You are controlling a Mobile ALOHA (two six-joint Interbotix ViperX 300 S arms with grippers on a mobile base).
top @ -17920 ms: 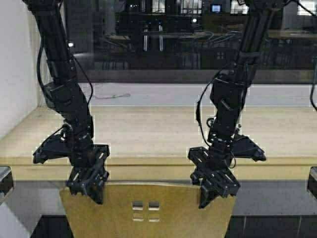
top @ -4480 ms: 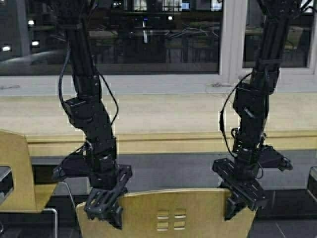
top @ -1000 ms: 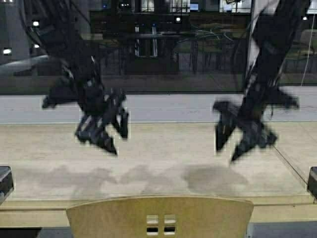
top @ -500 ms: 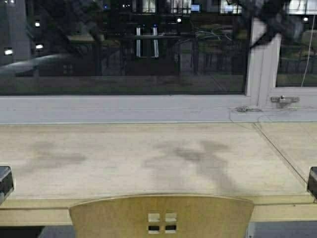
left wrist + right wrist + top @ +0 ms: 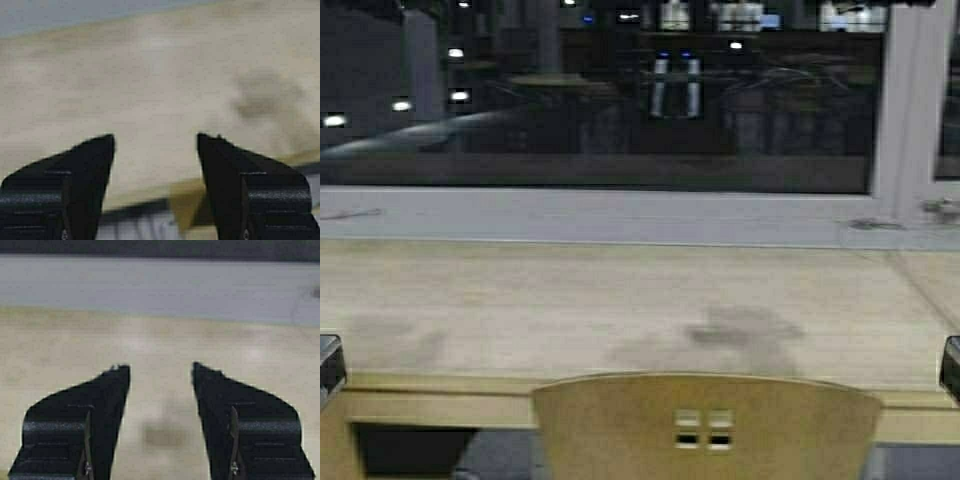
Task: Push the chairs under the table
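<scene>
1. High view first: the chair [image 5: 705, 428] sits low and centre-right, only its curved tan backrest in sight, four small rectangular cutouts in the middle of it.
2. The backrest's top edge overlaps the thick pale front edge of the table [image 5: 620, 310] — the rest of the chair is cut off below, so how deep the seat sits under the tabletop cannot be told.
3. The table runs the full width, a long light-wood surface with soft grey shadows on it, one patch just beyond the chair.
4. Behind the table, a pale window sill [image 5: 600, 215], then dark glass full of reflected lights, and a white window frame [image 5: 900, 100] standing upright at the right.
5. Only the black gripper tips of both arms show in the high view, at its top edge — the rest is out of that picture.
6. Left wrist view: the left pincer [image 5: 155, 145] is spread wide, two black fingers [image 5: 85, 170] apart with nothing between them, hanging above the tabletop near its front edge; a tan wedge that may be part of the chair shows just past that edge.
7. Right wrist view: the right pincer [image 5: 160, 375] is also spread and holding nothing, over the table with the sill ahead and a faint shadow on the wood below.
</scene>
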